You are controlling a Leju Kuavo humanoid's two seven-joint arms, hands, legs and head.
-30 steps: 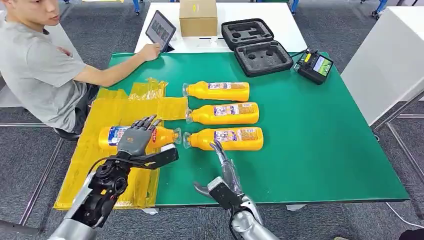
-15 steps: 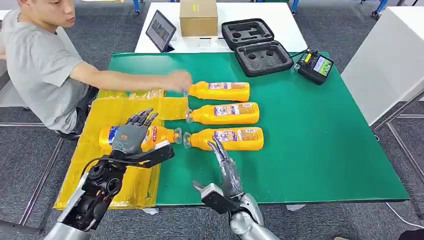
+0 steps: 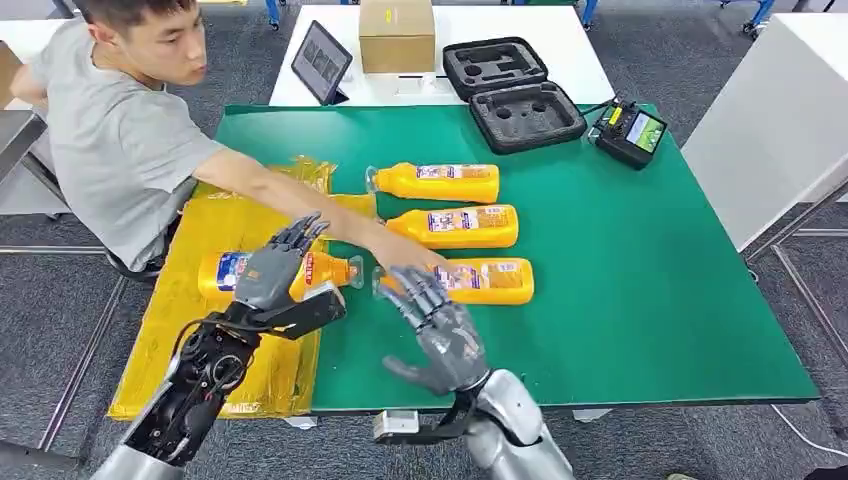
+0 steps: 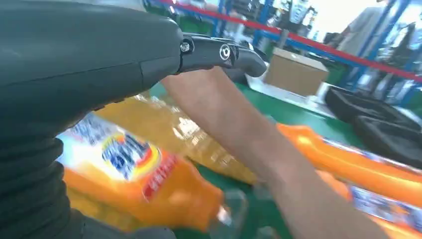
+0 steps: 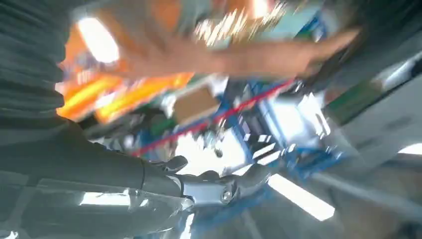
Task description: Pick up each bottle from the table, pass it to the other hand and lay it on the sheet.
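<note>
While a person's arm [image 3: 300, 205] has been stretched across to the nearest bottle [image 3: 480, 281], the right hand [image 3: 440, 335], fingers apart, has been raised, so its grasp is obstructed.

Person's hand [image 3: 405, 258] on nearest bottle [image 3: 480, 281], green bench [image 3: 640, 300]; both robot hands open, L [image 3: 270, 272], R [image 3: 440, 325].

orange bottles [image 3: 452, 183]: four
yellow sheet [image 3: 215, 330]: one
tablet [image 3: 321, 62]: one
cardboard box [image 3: 396, 34]: one
foam-lined case [image 3: 512, 93]: one
</note>
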